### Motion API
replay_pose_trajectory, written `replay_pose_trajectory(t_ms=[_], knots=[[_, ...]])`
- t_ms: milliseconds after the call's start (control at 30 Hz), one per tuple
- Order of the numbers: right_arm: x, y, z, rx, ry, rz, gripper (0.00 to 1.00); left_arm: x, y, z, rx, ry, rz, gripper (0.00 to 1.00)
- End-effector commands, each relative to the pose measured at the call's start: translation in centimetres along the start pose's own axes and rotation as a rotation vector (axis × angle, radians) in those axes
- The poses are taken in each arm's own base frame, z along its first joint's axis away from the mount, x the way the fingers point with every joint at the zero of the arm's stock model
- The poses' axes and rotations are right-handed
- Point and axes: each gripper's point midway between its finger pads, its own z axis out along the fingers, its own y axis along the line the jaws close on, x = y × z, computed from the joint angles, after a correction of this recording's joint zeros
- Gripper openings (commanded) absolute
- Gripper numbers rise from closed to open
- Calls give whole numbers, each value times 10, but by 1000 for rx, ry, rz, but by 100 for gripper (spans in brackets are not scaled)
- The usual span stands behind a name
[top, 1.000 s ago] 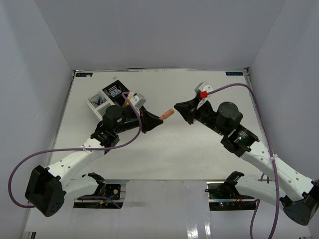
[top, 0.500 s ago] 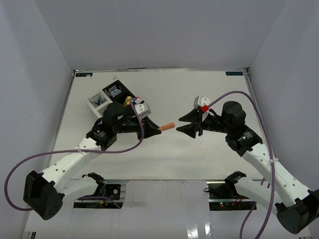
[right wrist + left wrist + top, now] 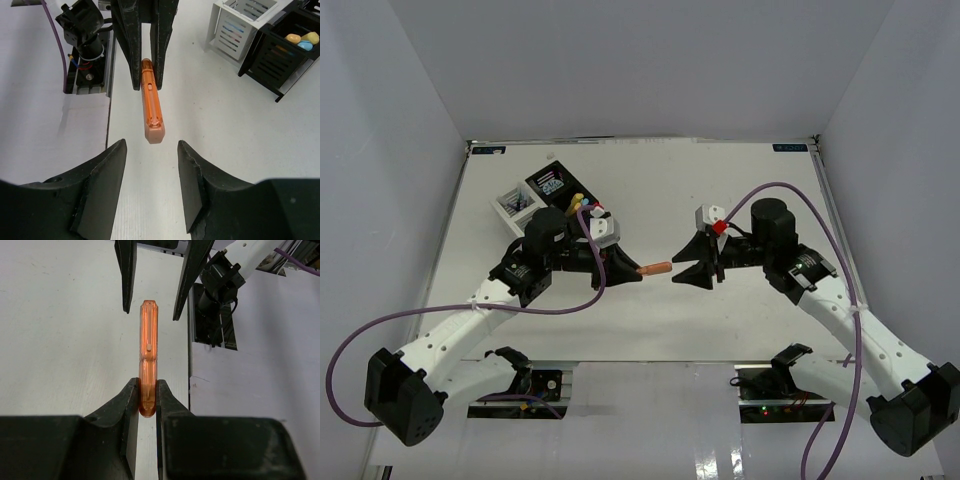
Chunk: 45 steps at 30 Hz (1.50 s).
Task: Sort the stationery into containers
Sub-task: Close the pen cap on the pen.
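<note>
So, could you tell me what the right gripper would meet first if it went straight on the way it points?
Most likely the free end of the orange highlighter, which the left gripper holds out. It lines up with the gap between the open fingers of the right gripper, though depth is hard to judge.

White tabletop (image 3: 660,190) within plain pale grey walls (image 3: 640,70), even light

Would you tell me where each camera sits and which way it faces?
Top external: above and behind the robot, looking down at the table; both arms show.
Left wrist: along its own jaws, shut on the orange highlighter, toward the right jaws.
Right wrist: past its open jaws toward the left jaws and containers.
All share the highlighter.
</note>
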Motion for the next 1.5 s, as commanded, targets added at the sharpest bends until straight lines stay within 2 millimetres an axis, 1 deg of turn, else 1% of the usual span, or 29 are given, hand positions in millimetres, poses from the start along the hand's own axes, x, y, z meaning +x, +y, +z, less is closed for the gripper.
replay_pose_trajectory(t_ms=[0, 67, 467, 600, 767, 967, 1067, 1133, 1200, 1233, 1467], knots=[[-19, 3, 0, -38, -31, -36, 52, -14, -9, -2, 53, -25, 43, 0], [-21, 1, 1, -38, -37, -38, 51, -13, -11, -1, 64, -24, 39, 0], [-31, 2, 2, -52, -77, -47, 42, -12, -7, 1, 53, -20, 17, 0], [-30, 3, 4, -65, -80, -34, 39, -12, -6, 2, 52, -24, 9, 0], [-23, 2, 8, -69, -67, -11, 36, -15, -7, 1, 47, -37, 22, 0], [-22, 2, 12, -68, -60, -6, 32, -18, -7, 0, 44, -45, 24, 0], [-24, 1, 12, -64, -65, -12, 24, -18, -8, 0, 47, -45, 24, 0], [-25, 1, 12, -63, -69, -12, 15, -17, -8, 0, 48, -44, 21, 0], [-26, 3, 13, -71, -72, -14, 9, -17, -8, 1, 53, -44, 18, 0], [-25, 3, 14, -75, -71, -12, 8, -16, -8, 1, 55, -43, 14, 0], [-21, 8, 27, -111, -55, 9, 8, -14, -10, 6, 97, -41, -11, 0]])
